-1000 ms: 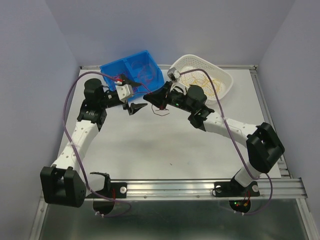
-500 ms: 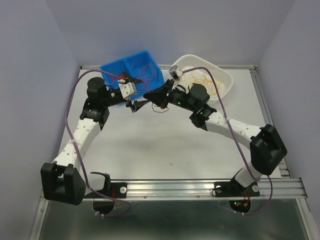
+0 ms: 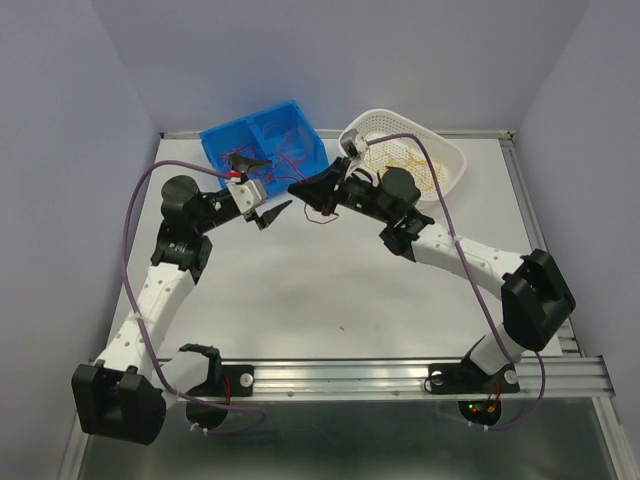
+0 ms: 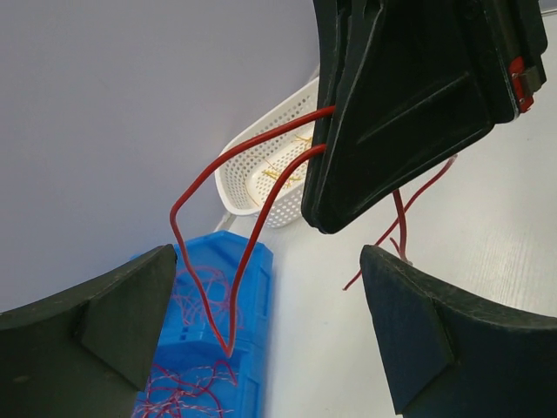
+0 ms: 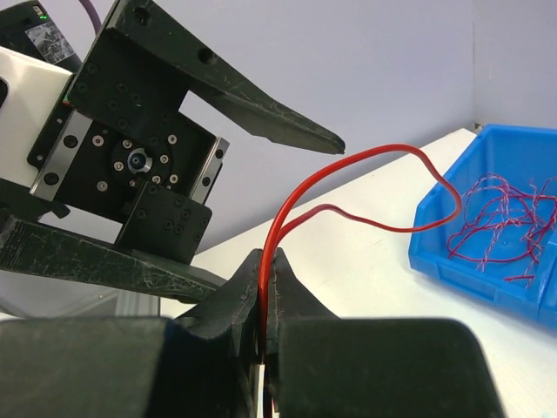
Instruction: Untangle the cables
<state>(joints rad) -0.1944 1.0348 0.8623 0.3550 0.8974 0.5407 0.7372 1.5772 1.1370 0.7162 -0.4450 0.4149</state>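
right tool point(image 5: 265, 261) pinching hair-thin dark-red wire loop point(image 5: 374, 153) | left tool point(image 4: 270, 300) spread, loop just ahead | likely light, springy, slippery (kinks easily) | grip loop's bend, not mid-strand

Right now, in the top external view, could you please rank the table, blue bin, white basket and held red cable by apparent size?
1. table
2. blue bin and white basket: they look about alike, so I call it a tie
3. red cable in the right gripper, by far the smallest
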